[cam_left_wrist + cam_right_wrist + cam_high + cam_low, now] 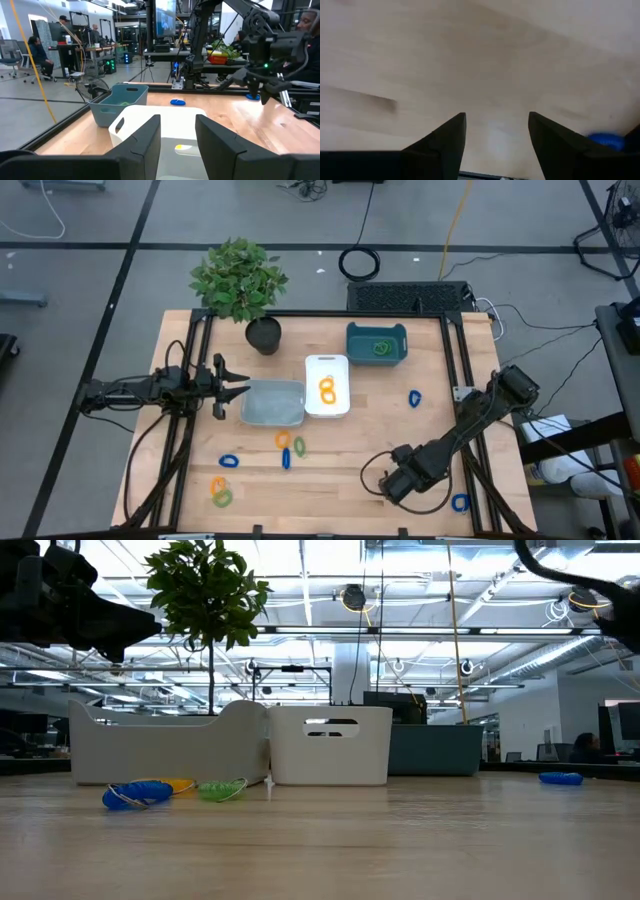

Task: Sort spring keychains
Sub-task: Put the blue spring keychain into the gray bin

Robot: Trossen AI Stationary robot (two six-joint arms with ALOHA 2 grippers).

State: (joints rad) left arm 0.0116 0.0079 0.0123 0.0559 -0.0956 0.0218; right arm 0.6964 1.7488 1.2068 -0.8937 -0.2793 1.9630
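Reaching right gripper low over bench near front edge, fingers apart, empty. Blue spring keychain lies beside it at front right corner. Next: shift over loop, close. Left gripper hovers, part-open, empty, beside grey tray.
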